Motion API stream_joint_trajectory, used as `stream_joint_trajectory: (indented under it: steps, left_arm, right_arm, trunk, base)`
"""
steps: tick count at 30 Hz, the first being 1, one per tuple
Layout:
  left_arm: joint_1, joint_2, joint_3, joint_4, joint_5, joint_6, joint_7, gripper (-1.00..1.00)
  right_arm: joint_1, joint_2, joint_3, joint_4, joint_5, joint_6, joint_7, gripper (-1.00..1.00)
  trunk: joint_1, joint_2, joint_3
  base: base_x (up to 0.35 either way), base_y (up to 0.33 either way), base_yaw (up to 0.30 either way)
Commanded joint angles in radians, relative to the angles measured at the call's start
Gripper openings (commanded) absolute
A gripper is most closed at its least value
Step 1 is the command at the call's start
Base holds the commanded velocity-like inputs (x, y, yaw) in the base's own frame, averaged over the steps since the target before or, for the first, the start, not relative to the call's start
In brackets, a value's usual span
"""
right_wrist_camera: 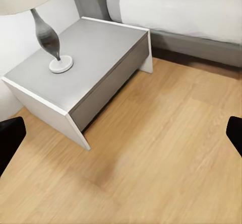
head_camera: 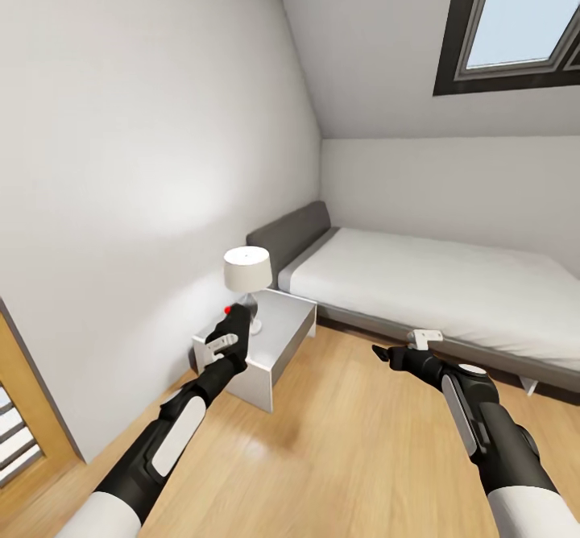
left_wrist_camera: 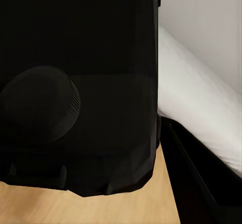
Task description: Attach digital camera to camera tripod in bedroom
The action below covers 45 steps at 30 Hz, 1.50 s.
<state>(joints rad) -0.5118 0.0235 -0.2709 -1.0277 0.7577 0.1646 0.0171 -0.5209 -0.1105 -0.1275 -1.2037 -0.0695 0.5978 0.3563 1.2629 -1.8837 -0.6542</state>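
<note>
My left gripper (head_camera: 225, 335) is shut on the digital camera (head_camera: 226, 325), a black chunky body with a red round button on top, held above the floor in front of the nightstand. Up close in the left wrist view the camera's dark body (left_wrist_camera: 80, 88) and a round ribbed dial fill most of the picture. My right gripper (head_camera: 386, 353) hangs open over the wood floor near the bed, empty; its two black fingertips (right_wrist_camera: 10, 136) sit far apart at the sides of the right wrist view. The camera tripod is out of view.
A white-grey nightstand (head_camera: 286, 324) with a white-shaded lamp (head_camera: 246, 271) stands against the left wall. The grey bed with white mattress (head_camera: 435, 280) runs along the far wall under a skylight (head_camera: 515, 22). A wooden door (head_camera: 20, 417) is at the near left.
</note>
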Motion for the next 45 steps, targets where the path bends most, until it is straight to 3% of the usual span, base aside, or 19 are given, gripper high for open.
stream_joint_trajectory:
  steps: [1, 45]
  left_arm:
    - [-0.001, 0.001, -0.001, -0.001, 0.009, 0.002, 0.000, -1.00]
    - [-0.001, -0.001, 0.001, -0.003, 0.009, 0.000, 0.001, -1.00]
  right_arm:
    - [-0.001, 0.000, -0.001, -0.001, -0.007, 0.007, 0.000, 1.00]
    - [-0.001, 0.000, 0.000, 0.018, -0.006, -0.004, -0.001, 1.00]
  trunk:
    - [-0.004, 0.007, 0.002]
    - [-0.173, 0.315, 0.140]
  base:
    - [0.000, 0.000, 0.000]
    - [0.000, 0.000, 0.000]
